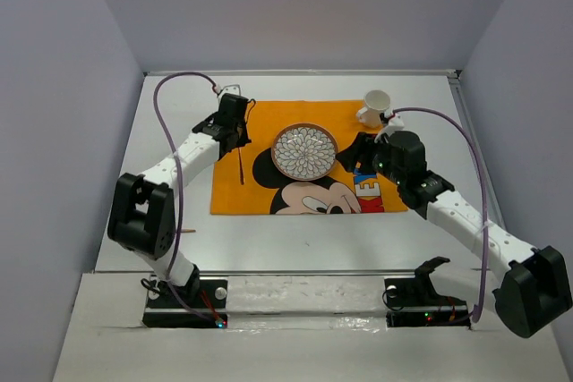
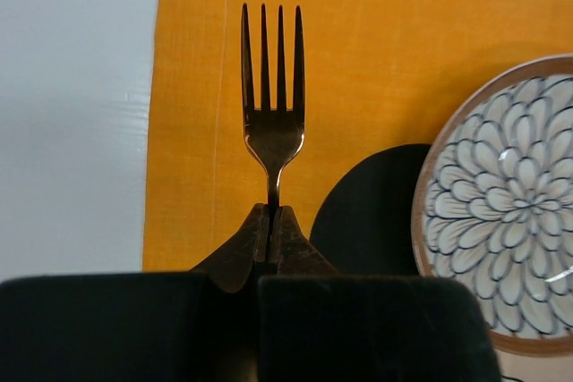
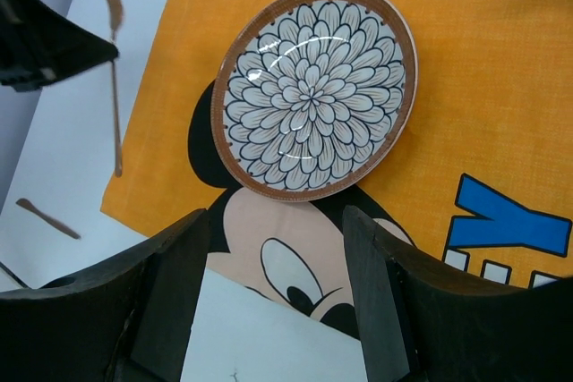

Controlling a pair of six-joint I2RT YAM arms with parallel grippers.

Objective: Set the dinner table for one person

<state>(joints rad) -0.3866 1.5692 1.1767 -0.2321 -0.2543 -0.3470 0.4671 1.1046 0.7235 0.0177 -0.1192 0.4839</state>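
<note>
The dinner table (image 1: 295, 232) is white and carries an orange Mickey Mouse mat (image 1: 269, 118). A flower-patterned plate (image 1: 305, 151) sits at the mat's middle. My left gripper (image 1: 236, 131) is shut on the thin neck of a dark metal fork (image 2: 273, 123), right below its head, over the mat's left edge. In the left wrist view the tines point away from my left gripper (image 2: 271, 217). My right gripper (image 3: 277, 257) stands open with nothing between its fingers, above the mat just right of the plate (image 3: 313, 91). From there the fork (image 3: 115, 87) shows at far left.
A white cup (image 1: 376, 106) stands upright at the mat's far right corner. A small brown utensil (image 3: 49, 218) rests on the bare table left of the mat. Grey walls enclose the table on three sides.
</note>
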